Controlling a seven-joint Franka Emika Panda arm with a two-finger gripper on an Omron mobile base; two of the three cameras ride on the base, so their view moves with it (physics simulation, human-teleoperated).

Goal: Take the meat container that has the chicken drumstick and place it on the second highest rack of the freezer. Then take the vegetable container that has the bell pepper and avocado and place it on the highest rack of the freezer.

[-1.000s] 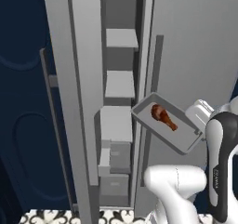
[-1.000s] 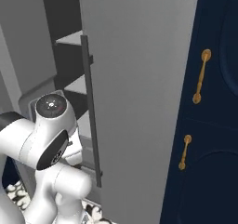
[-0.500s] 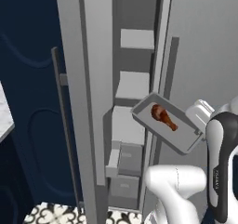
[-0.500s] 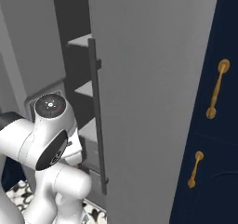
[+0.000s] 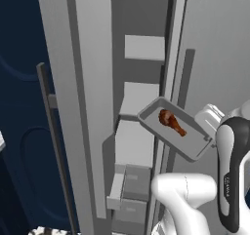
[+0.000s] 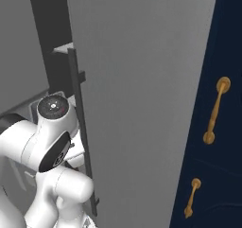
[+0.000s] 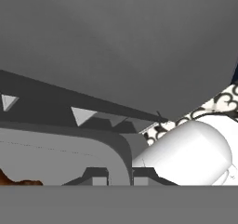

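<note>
Freezer (image 5: 93,83), tall grey cabinet, stands open ahead of you; its second highest rack (image 5: 139,98), a flat light-grey slab, lies just beyond the shallow grey meat container (image 5: 173,135). Your gripper (image 7: 117,174) is clamped on its rim. It looks rigid and light, but tilted: the reddish-brown chicken drumstick (image 5: 172,122) could slide.

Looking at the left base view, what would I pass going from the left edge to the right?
Dark blue cabinet front → long bar handle → freezer shelves → grey tray holding the chicken drumstick → the robot's white arm.
</note>
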